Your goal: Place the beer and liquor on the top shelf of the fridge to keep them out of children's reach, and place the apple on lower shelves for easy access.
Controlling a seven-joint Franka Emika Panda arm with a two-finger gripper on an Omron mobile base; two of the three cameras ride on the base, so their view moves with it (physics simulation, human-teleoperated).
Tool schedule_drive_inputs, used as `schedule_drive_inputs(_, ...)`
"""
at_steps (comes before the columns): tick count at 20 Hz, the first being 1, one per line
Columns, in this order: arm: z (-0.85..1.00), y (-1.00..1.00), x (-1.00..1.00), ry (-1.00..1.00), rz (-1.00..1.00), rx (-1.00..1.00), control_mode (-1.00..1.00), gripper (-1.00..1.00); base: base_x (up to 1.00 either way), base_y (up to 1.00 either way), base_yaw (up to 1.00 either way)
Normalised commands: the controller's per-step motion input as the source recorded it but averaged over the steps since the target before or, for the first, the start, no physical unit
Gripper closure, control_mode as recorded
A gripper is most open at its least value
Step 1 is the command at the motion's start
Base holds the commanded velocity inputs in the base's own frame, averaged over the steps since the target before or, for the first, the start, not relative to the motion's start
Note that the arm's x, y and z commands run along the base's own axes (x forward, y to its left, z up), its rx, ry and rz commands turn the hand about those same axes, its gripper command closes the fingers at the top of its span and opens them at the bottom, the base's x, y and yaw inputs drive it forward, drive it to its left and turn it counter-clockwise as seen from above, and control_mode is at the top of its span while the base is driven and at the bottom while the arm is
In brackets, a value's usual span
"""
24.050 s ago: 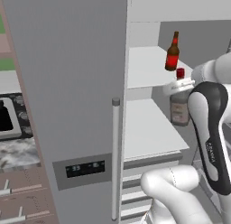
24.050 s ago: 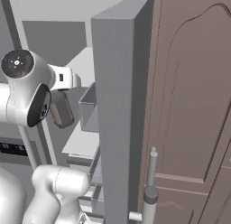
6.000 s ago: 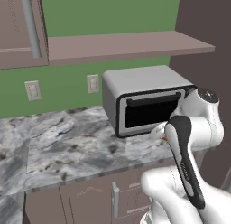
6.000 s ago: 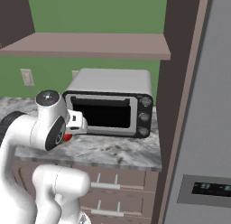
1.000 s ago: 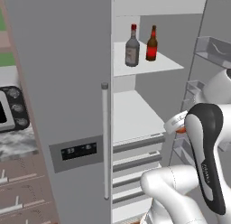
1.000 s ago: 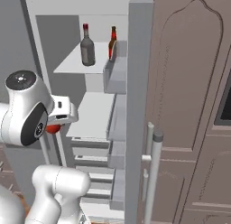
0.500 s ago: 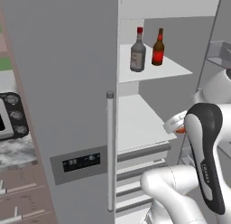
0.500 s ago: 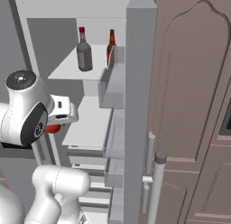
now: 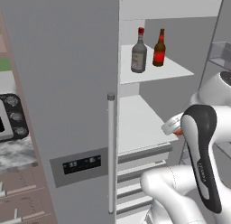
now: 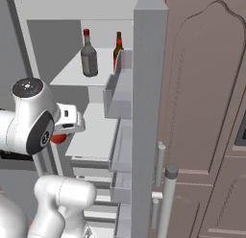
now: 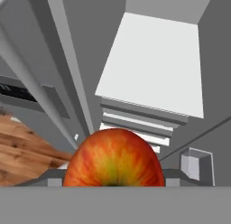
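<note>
Hand view: gripper (image 11: 113,184) holds apple (image 11: 113,159) before fridge (image 11: 58,60)

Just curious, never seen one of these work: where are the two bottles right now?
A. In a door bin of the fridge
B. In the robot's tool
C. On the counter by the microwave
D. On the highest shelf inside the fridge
D: the grey bottle and the brown bottle stand side by side on the top shelf of the open fridge; the tool carries an apple.
</note>
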Motion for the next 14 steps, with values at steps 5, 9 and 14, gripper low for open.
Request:
schedule_drive_inputs(5, -0.52, 0.00, 0.31, 0.00, 0.00, 0.00, -1.00, 1.00, 0.00, 0.00, 0.00)
schedule_drive_inputs(9, -0.52, 0.00, 0.39, 0.00, 0.00, 0.00, -1.00, 1.00, 0.00, 0.00, 0.00)
schedule_drive_inputs(14, -0.41, 0.00, 0.44, 0.00, 0.00, 0.00, -1.00, 1.00, 0.00, 0.00, 0.00)
